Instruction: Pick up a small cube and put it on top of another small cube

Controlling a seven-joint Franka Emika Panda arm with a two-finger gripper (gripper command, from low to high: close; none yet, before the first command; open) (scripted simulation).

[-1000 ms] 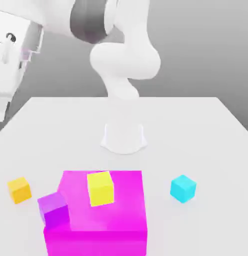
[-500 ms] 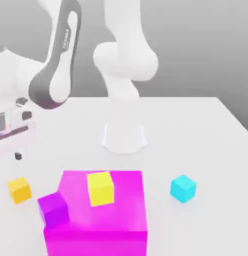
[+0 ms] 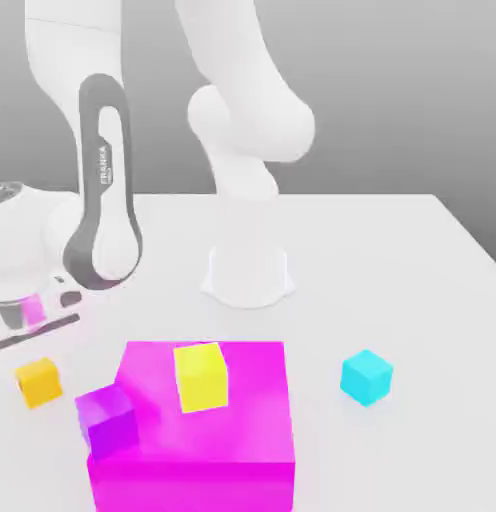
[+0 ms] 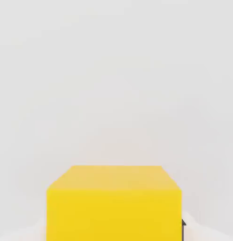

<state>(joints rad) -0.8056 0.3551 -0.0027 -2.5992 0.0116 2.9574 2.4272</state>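
The small orange-yellow cube rests on the white table at the exterior view's left. My hand hangs straight above it, low over the table. In the hand view the cube looms large between the jaws, and a dark fingertip presses against one side. My gripper is shut on this cube, which still sits on the table. The small cyan cube stands alone at the exterior view's right, far from the hand.
A big magenta block stands at the front middle, between the two small cubes. A lemon-yellow cube lies on top of it and a purple cube sits at its left corner. The arm's white base stands behind.
The hand swung in from the upper left and came down over the orange-yellow cube. Its jaws went from open to shut around the cube. No cube has moved.
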